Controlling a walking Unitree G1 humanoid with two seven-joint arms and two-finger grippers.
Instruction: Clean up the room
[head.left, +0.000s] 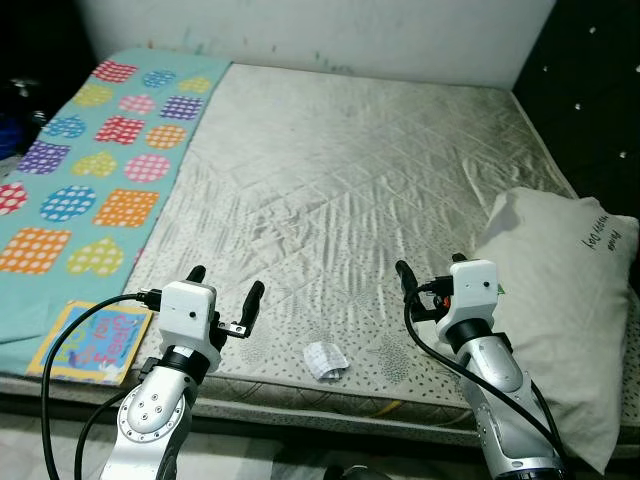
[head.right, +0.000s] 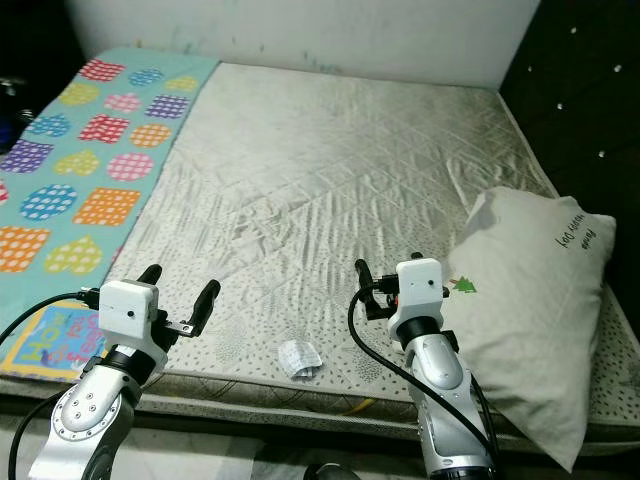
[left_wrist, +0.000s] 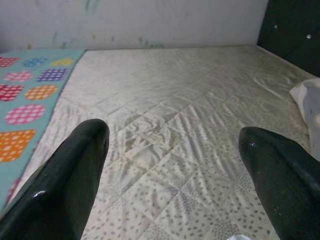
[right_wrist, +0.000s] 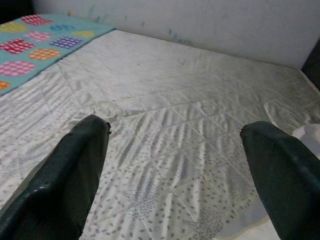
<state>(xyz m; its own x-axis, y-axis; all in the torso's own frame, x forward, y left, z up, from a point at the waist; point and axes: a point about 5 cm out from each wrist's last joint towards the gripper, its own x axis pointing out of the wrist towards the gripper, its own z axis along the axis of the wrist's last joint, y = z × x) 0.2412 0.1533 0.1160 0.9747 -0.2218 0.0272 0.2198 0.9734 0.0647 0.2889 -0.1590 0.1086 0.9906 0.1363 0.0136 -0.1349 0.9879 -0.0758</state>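
Mattress (head.left: 350, 170) with a pale quilted cover spreads across the head views, running up to a white wall (head.left: 330, 30) at 12 o'clock. A small crumpled paper scrap (head.left: 323, 360) lies on the mattress near its front edge, between the two arms. The left gripper (head.left: 224, 290) hovers over the front edge with its two black fingers spread apart and nothing between them; the scrap sits at about 4 o'clock from it, near but not touching. The right gripper (head.left: 432, 285) is held at the same height, fingers apart and empty as its wrist view shows, with the scrap at about 8 o'clock from it. A turquoise blanket (head.left: 100, 150) with coloured dotted hearts and circles covers the mattress's side toward 9 o'clock, and a flat picture book (head.left: 92, 342) lies at its near corner, at 9 o'clock from the left gripper. A white pillow (head.left: 560, 300) with dark script rests at 3 o'clock, just beside the right arm, below a dark padded headboard (head.left: 590, 90).
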